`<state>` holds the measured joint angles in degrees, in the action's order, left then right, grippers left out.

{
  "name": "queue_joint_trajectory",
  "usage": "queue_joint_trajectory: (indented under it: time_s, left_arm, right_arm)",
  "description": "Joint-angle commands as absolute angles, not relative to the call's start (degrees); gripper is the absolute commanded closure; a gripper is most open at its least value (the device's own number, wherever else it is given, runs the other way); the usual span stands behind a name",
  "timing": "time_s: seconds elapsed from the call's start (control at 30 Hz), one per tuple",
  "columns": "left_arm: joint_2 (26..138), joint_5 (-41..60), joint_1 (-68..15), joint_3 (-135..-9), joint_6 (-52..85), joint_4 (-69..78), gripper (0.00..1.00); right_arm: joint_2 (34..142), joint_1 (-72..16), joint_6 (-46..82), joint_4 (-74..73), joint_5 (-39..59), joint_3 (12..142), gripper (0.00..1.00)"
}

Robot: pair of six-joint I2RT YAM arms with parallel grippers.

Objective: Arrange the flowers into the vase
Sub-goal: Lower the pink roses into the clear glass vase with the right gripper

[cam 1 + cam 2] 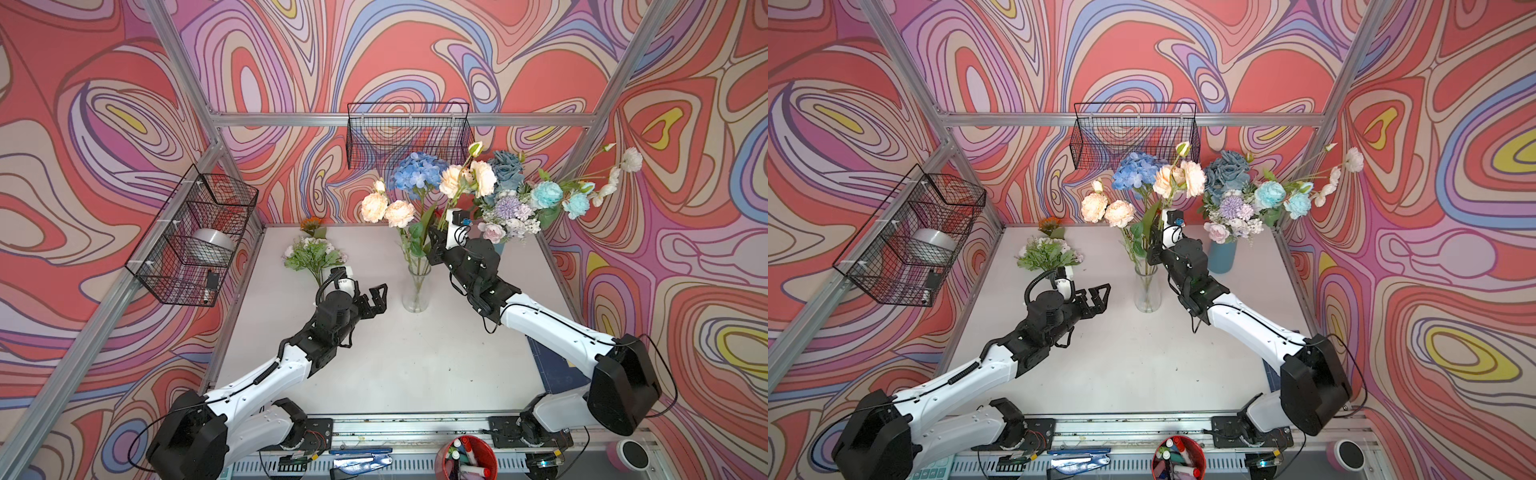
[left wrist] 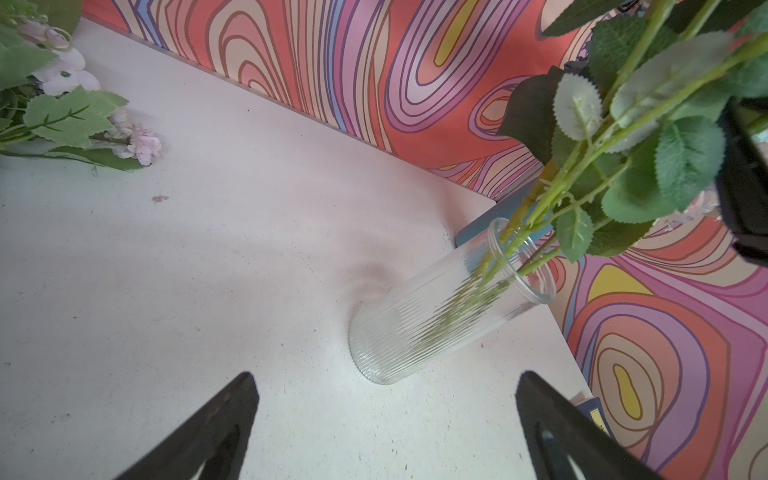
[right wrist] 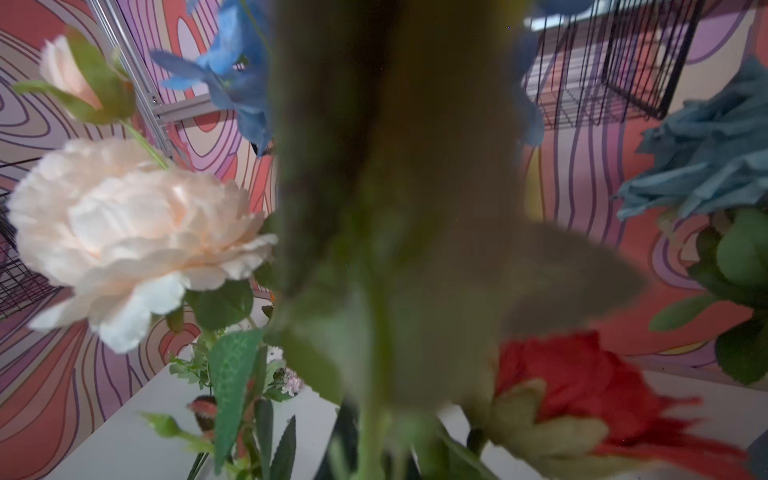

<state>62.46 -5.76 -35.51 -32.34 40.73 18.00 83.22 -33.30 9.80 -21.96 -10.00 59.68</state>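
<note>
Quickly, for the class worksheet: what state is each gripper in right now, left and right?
Left gripper: open, fingers wide apart, holding nothing.
Right gripper: closed on a flower stem.

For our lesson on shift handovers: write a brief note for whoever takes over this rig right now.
Left gripper: open, empty, hovering beside the glass vase.
Right gripper: shut on the stem of a peach rose spray above that vase.
Done: blue hydrangea and two peach roses stand in the glass vase.
To do: seat the held spray; pink-white bunch and orange sunflower lie at the table far-left corner. The blue vase behind holds a mixed bouquet.
</note>
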Motion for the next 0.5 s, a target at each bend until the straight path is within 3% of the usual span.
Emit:
queue_joint_trajectory:
  time_s: [0.0, 0.47]
  left_arm:
    - [62.67, -5.43, -35.15, -34.03, 40.87, 18.26, 0.00]
    - [61.64, -7.13, -34.89, -34.19, 39.99, 15.99, 0.00]
  right_arm:
    - [84.37, -32.96, 11.51, -24.20, -11.30, 57.65, 1.00]
    - [86.78, -32.96, 11.30, -17.62, -9.05, 56.80, 0.97]
